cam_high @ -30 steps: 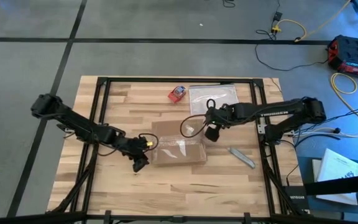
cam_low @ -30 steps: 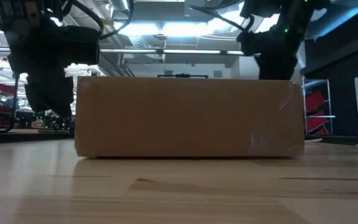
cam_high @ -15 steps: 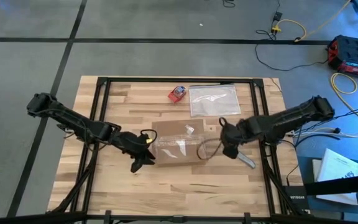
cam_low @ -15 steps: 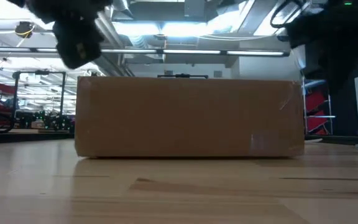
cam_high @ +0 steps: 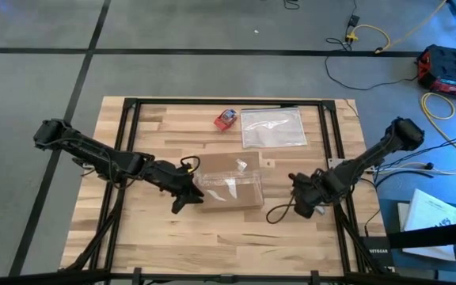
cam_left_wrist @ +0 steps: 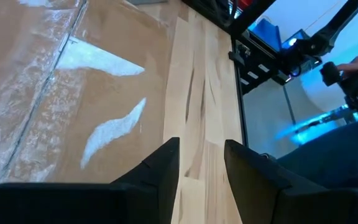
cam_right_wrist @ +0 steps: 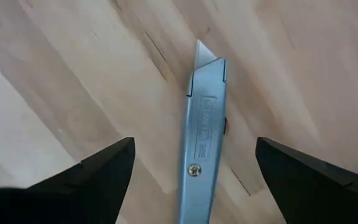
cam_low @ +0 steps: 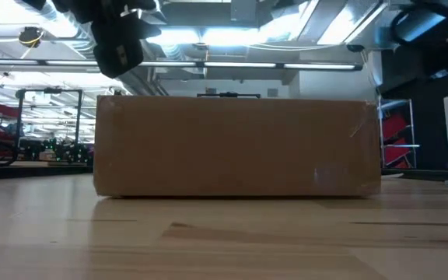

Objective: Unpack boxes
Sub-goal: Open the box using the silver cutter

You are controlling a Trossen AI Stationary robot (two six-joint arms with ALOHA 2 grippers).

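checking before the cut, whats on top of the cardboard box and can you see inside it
On top of the cardboard box lie shiny clear tape strips along the closed flaps; the left gripper sits at its edge. The inside is covered. The right gripper hangs open over a utility knife.

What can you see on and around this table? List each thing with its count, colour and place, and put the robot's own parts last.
Cardboard box: one, brown with clear tape, table middle.
Plastic bag: one, clear, far side of table.
Small object: one, red and blue, beside the bag.
Utility knife: one, silver, lying on the wood under the right gripper.
Cables: several, yellow and black, on the floor.
Left gripper: one, dark, at the box's left end, fingers slightly apart.
Right gripper: one, dark, open over the knife.
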